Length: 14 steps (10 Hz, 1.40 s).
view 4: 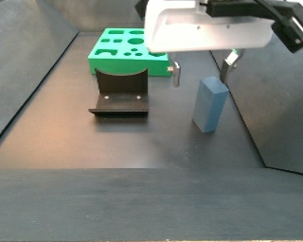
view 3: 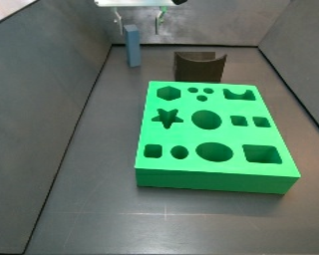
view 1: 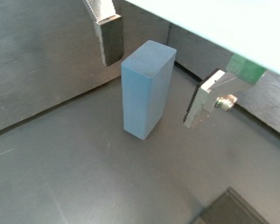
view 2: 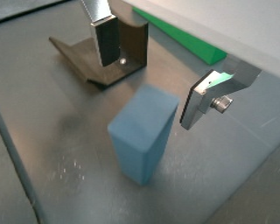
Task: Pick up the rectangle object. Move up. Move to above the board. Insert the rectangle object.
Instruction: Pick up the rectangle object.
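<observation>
Two fingers point(view 1: 206, 98) of the gripper point(view 1: 154, 66) sit spread, one each side of the blue block point(view 1: 147, 89), w/ a visible gap on both sides in both wrist views; jaws released, nothing grasped; we see the block point(view 4: 211, 104) standing upright on the dark floor, gripper point(view 4: 203, 64) above its top end; green board point(view 3: 209, 135) lies flat, well apart from the block point(view 3: 132, 45); dark fixture point(view 3: 198, 68) stands between board and back wall, near the block.
</observation>
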{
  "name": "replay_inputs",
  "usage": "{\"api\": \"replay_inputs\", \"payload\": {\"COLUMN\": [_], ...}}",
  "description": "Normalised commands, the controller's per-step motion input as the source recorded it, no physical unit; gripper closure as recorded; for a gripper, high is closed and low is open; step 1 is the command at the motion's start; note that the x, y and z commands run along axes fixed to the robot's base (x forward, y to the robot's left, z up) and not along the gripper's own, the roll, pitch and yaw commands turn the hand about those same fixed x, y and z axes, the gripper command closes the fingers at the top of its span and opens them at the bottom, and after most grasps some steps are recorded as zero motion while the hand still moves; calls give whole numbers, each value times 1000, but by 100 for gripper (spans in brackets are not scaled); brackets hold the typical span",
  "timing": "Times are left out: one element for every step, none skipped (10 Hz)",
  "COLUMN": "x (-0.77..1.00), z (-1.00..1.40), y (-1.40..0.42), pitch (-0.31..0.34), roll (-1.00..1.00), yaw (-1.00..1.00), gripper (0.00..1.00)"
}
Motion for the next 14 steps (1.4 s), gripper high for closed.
{"api": "replay_inputs", "payload": {"x": [-60, -89, -91, -111, -163, -286, -266, 0, 0, 0, 0, 0, 0, 0], "z": [-263, -266, -346, -431, -511, -331, -237, 0, 0, 0, 0, 0, 0, 0], "y": [97, 86, 97, 143, 271, 203, 160, 0, 0, 0, 0, 0, 0, 0], "pitch": [-61, -60, -59, -87, -116, -100, -83, 0, 0, 0, 0, 0, 0, 0], "roll": [0, 0, 30, 11, 0, 0, 0, 0, 0, 0, 0, 0, 0, 0], "yaw": [154, 149, 160, 143, 89, 6, 17, 0, 0, 0, 0, 0, 0, 0], "gripper": [0, 0, 0, 0, 0, 0, 0, 0, 100, 100, 100, 100, 100, 100]}}
